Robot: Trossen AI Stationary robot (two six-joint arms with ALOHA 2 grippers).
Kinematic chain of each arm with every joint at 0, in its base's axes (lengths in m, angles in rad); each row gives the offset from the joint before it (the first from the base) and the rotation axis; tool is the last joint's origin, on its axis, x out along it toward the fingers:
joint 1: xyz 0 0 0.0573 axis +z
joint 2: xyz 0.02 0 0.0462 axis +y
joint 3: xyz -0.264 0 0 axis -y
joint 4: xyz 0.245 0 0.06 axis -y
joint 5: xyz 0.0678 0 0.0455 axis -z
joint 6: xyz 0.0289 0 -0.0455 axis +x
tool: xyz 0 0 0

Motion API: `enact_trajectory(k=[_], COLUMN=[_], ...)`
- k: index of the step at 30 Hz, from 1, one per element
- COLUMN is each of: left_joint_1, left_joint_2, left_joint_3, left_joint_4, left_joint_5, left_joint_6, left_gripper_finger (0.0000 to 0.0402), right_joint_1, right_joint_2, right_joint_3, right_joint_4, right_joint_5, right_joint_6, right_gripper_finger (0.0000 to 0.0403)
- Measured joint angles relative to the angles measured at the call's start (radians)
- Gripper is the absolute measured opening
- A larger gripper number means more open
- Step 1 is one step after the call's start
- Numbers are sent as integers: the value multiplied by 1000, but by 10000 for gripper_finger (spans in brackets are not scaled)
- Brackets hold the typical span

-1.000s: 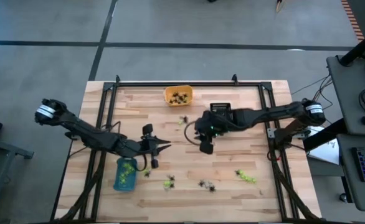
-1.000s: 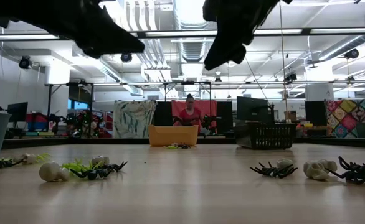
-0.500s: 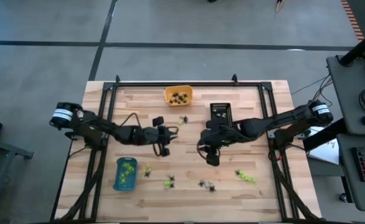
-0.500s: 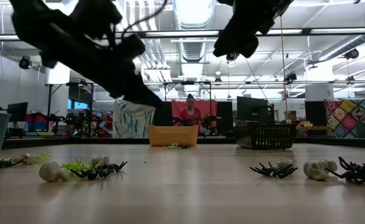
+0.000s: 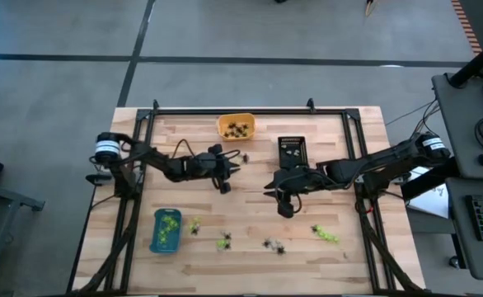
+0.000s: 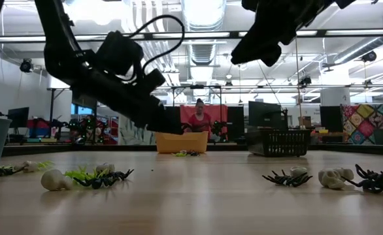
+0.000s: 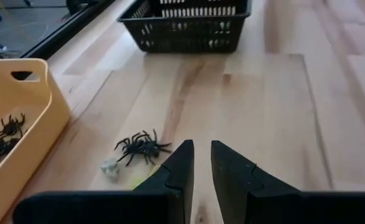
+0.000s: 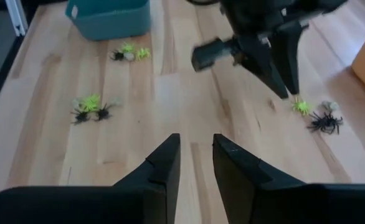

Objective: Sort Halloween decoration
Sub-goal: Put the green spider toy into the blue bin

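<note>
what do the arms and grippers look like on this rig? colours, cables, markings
Both arms are dark, slim and jointed, each with a white band at its outer end. The left gripper and the right gripper each have two black, wedge-shaped fingers tapering to narrow tips. A black cable loops off the left arm near its wrist.

Bright light comes from long ceiling lamps [image 6: 198,13] high over the table [image 5: 340,247], and they glare white in the low view. Under those lamps both arms look like dark shapes. The wood near the low camera is blurry. Shadows on the table are soft and faint. The black spider [image 7: 142,147] looks sharp.
</note>
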Motion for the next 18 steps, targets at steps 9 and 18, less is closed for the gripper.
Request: enact_trajectory(k=[9, 18], left_joint_1=[41, 46], left_joint_2=[57, 106], left_joint_3=[0, 8], left_joint_4=[27, 88], left_joint_5=[-3, -16], left_joint_6=[0, -1], left_gripper_finger=[53, 121], right_joint_1=[0, 0], right_joint_2=[0, 0], right_joint_3=[-32, -32], right_joint_4=[72, 77], right_joint_5=[0, 1], right_joint_6=[-1, -2], right_gripper_finger=[85, 87])
